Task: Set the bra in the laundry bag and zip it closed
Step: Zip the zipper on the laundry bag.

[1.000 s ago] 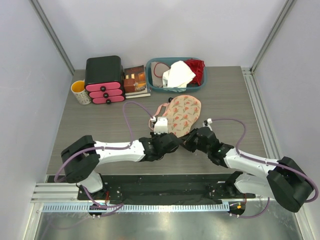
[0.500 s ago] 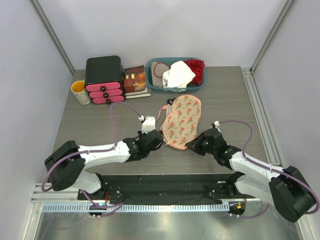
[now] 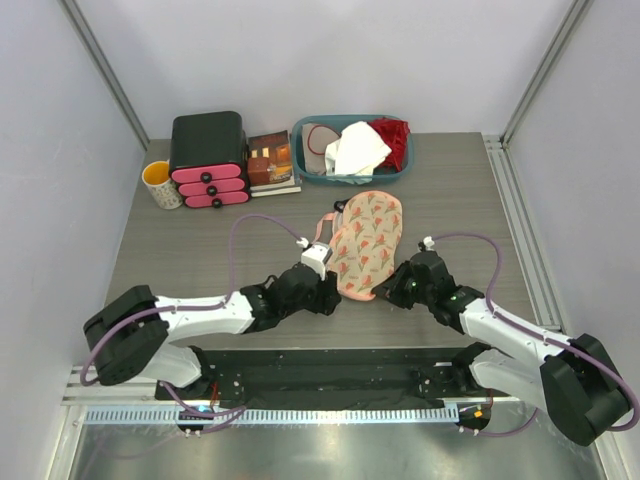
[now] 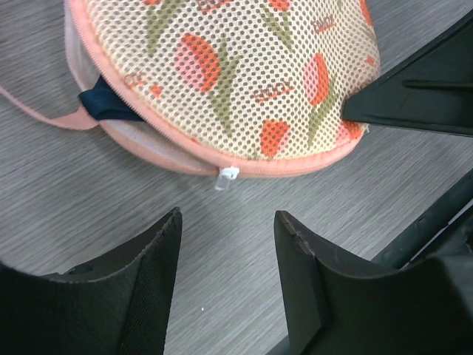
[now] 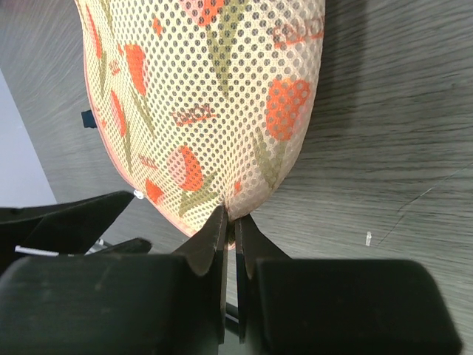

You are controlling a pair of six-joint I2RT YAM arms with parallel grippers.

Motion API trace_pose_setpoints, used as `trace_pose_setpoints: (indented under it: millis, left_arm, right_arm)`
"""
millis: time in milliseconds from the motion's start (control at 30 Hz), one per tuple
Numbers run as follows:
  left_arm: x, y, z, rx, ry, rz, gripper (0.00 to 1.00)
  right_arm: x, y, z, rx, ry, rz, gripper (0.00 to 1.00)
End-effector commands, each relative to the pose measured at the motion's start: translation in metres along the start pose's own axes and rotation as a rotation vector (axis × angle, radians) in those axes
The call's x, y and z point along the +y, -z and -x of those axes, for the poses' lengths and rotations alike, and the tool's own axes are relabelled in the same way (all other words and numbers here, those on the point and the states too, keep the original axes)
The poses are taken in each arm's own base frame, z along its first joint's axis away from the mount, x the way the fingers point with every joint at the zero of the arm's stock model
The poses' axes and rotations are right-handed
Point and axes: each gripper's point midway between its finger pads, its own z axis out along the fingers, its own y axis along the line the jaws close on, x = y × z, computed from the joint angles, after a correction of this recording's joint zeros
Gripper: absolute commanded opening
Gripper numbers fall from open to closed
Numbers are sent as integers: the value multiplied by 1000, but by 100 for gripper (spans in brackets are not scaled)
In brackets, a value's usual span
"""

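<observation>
The laundry bag (image 3: 366, 238) lies mid-table, cream mesh with red flowers and pink zipper trim. Its lid is folded over. A dark navy bit of the bra (image 4: 109, 106) pokes out of the unzipped seam on the left side. The white zipper pull (image 4: 227, 177) hangs free at the bag's near rim. My left gripper (image 4: 228, 225) is open just short of that pull, with bare table between its fingers. My right gripper (image 5: 230, 222) is shut on the bag's near end, pinching mesh and trim; from above it sits at the bag's near tip (image 3: 386, 291).
A teal basket (image 3: 310, 170) holding white and red cloth stands at the back. Left of it are a book (image 3: 272, 160), a black drawer box with pink fronts (image 3: 208, 160) and a yellow mug (image 3: 160, 185). A pink strap (image 3: 322, 225) trails from the bag's left.
My left gripper has gone from shut to open and shifted back right toward the bag's near rim. The right gripper has kept its pinch on the bag's end.
</observation>
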Motion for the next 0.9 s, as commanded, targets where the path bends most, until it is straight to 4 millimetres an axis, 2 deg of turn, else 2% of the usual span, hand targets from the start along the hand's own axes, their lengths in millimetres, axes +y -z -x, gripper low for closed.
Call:
trace_pose_setpoints:
  millis: [0,100,233,367,533,667,867]
  left_arm:
    - [-25,-12,28,-65,-63,-81,52]
    - [-31,-19,32,-72,-95,-96,51]
    - [-27,-34,30,-38,-123,-53,50]
    - [-26,-38,32,-34,-113,-32,47]
    - [-23,-39,30,-13,-93,-4,44]
    - [-20,-42,25,11,-90,18,35]
    - [-11,-28,19,15,-88,30,41]
  right_arm:
    - [24,6,4,22,19,76,9]
    - [24,7,4,27,12,81,9]
    - [25,7,5,32,7,86,9]
    - [26,8,5,31,7,92,8]
    - [27,8,6,34,4,96,8]
    - [26,8,7,31,6,93,8]
    - [23,10,8,29,0,92,8]
